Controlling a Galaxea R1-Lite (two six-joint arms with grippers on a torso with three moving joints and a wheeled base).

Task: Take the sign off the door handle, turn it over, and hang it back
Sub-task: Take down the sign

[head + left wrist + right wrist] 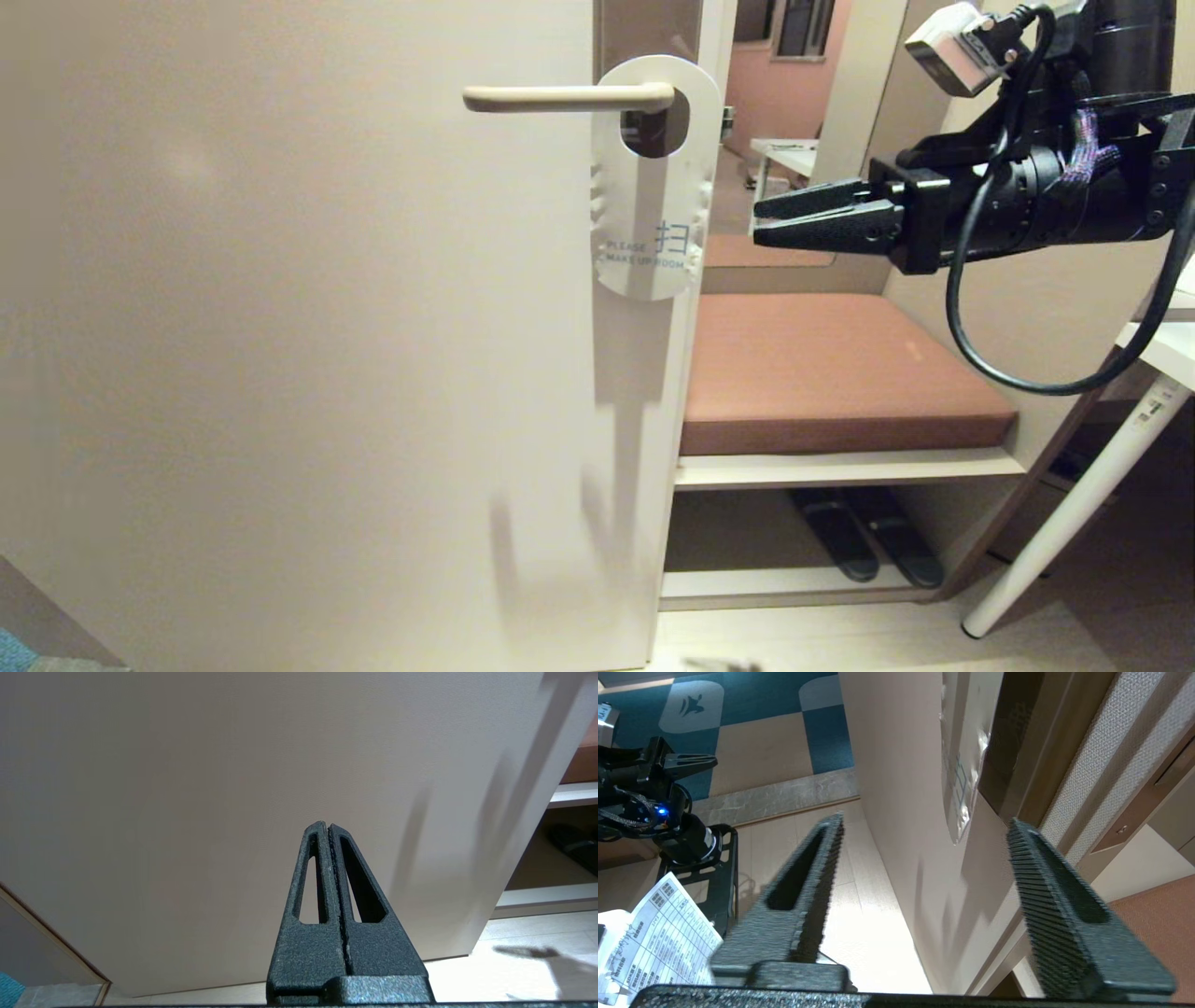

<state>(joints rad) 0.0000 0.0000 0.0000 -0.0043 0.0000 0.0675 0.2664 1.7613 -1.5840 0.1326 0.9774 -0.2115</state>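
Observation:
The sign [649, 187] hangs by its oval hole on the cream door handle [560, 97], white face outward reading "PLEASE MAKE UP ROOM". Behind it is the handle's brown-grey plate [644, 28]. My right gripper [756, 222] is level with the sign's lower end, just to its right and apart from it. It is open and empty. In the right wrist view the sign [959, 774] lies flat against the door, beyond the wide-spread right gripper [924, 821]. My left gripper [328, 826] is shut on nothing and points at the lower door face.
Right of the door edge is a brown cushioned bench [822, 364] with dark slippers [868, 541] on the shelf below. A white table leg [1074, 504] slants at the far right. A printed sheet [654, 933] lies on my base.

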